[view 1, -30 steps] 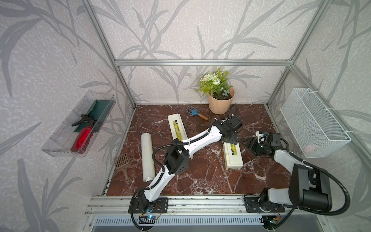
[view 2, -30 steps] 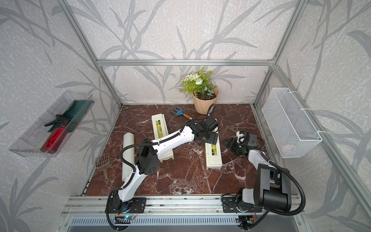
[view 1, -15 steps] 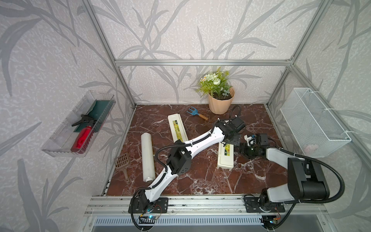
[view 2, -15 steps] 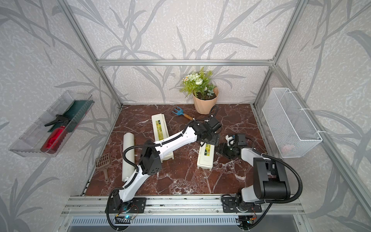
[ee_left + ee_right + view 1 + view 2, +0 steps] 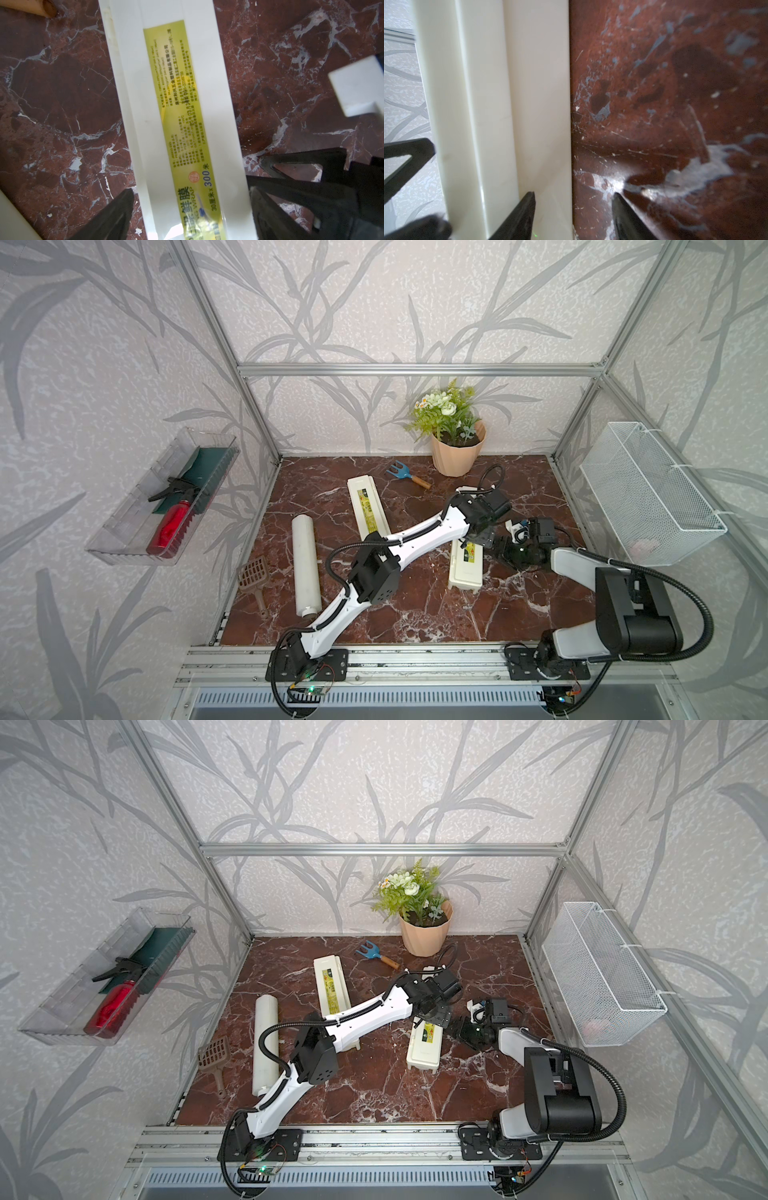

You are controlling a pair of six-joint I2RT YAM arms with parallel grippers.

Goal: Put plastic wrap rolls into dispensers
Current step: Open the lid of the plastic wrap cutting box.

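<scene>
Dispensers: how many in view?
2. The far dispenser lies closed mid-table, partly under the left arm. The near dispenser lies closed right of centre, its middle under the open left gripper. None looks hidden.

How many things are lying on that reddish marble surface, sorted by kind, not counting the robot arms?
Dispensers: 2
Plastic wrap roll: 1
Flower pot: 1
Blue hand rake: 1
Brown scoop: 1
Total: 6
</scene>
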